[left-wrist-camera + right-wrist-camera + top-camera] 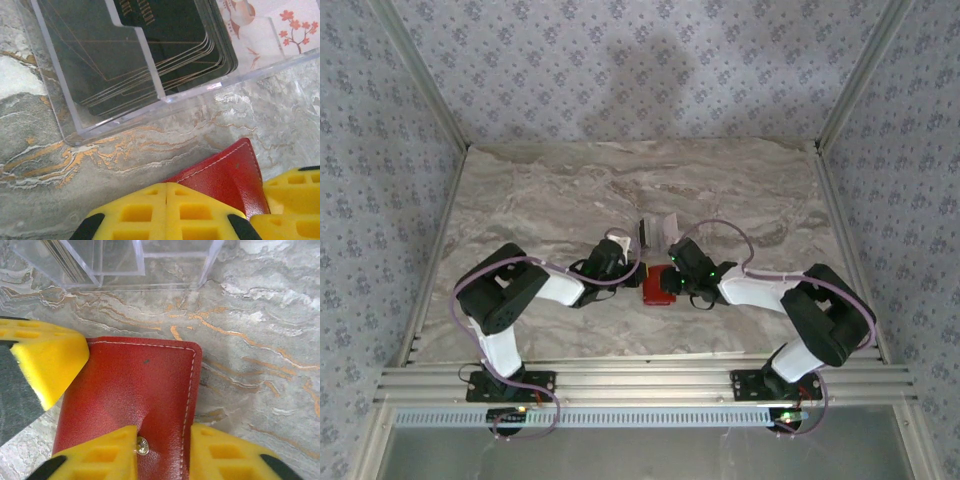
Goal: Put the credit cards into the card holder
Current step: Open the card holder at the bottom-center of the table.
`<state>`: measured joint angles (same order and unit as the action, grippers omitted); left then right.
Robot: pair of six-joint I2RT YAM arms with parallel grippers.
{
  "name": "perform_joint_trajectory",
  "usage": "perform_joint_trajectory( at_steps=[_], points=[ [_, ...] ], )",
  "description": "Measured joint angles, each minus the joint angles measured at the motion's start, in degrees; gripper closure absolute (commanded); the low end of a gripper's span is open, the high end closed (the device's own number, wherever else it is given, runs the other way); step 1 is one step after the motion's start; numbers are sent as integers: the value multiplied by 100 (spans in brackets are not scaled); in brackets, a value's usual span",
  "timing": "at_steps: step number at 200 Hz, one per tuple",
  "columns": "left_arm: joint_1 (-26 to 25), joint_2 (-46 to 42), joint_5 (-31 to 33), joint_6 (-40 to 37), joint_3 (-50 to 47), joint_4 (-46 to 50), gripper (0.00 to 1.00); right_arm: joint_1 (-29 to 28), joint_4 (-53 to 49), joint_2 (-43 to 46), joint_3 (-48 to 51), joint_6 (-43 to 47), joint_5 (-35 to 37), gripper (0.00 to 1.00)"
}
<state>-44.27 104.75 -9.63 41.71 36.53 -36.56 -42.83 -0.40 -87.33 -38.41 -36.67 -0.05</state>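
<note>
A: Left gripper point(166, 209)?
B: Your yellow fingers press together beside the flat red leather card holder point(225, 175).
A: Right gripper point(164, 442)?
B: Its fingers straddle the holder's edge; you cannot tell whether they grip it. The dark thin credit cards point(175, 30) are in the clear plastic box point(200, 92).

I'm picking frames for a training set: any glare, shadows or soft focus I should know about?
Top external: even light, a soft shadow on the back wall. Left wrist: bright glints along the clear box, left gripper's fingers slightly soft. Right wrist: red wallet sharp, evenly lit.
</note>
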Motion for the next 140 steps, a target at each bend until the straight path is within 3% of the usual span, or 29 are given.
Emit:
perform_joint_trajectory(
  at_steps=[39,71,113,130,140],
  points=[
    [-72,164,197,149,-55,-420,100,-136,-247,144,-59,39,208,100],
    [-118,90,306,173,-76,-490,94,-297,-505,186,-208,92,522,100],
    [-188,-136,190,186,-142,-339,68,-498,-841,417,-365,98,966,100],
    [-203,-310,107,162,-212,-184,66,-522,-1029,487,-404,114,1132,100],
    [-203,-389,85,164,-260,-103,71,-520,-1130,522,-420,116,1252,100]
  ],
)
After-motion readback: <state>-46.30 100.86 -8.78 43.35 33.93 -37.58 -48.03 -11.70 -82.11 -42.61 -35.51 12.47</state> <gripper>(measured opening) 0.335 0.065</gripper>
